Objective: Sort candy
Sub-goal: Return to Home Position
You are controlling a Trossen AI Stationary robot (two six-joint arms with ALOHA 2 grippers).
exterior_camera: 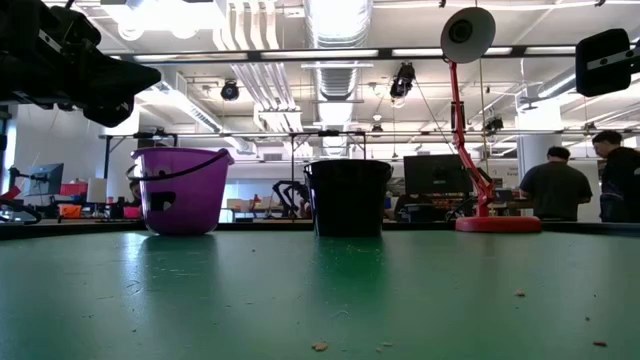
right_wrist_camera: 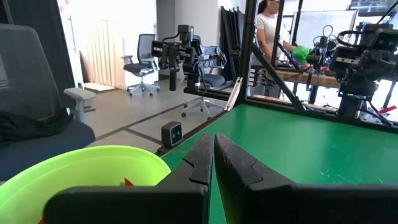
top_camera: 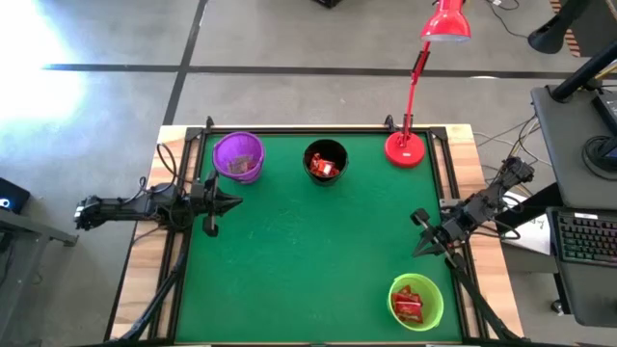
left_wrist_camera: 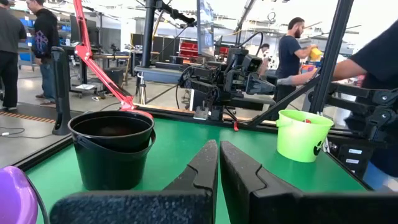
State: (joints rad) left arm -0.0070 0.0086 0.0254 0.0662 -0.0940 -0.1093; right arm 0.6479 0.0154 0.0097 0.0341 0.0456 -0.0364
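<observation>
The left end effector [left_wrist_camera: 217,149] hangs over the table's [top_camera: 308,251] 9 o'clock edge, its two dark fingers pressed together with only a hairline seam between them and nothing pinched. The right end effector [right_wrist_camera: 213,142] sits near the 4 o'clock edge, just beside the green cup [top_camera: 415,302] — its fingers are likewise pressed together and hold nothing.

The candy [top_camera: 325,169] lies inside the cups. Red wrapped pieces fill the bottom of the black cup [top_camera: 325,161], which stands at 12 o'clock on the green mat. More red pieces [top_camera: 408,306] lie in the green cup at 5 o'clock. The purple cup [top_camera: 237,154] at 11 o'clock holds something pale, too small to make out.

A red desk lamp [top_camera: 405,146] has its round base at 1 o'clock, well apart from the black cup, and its arm leans out beyond the table's far edge. In the low view the purple and black cups stand upright side by side, apart — people stand in the room behind.
</observation>
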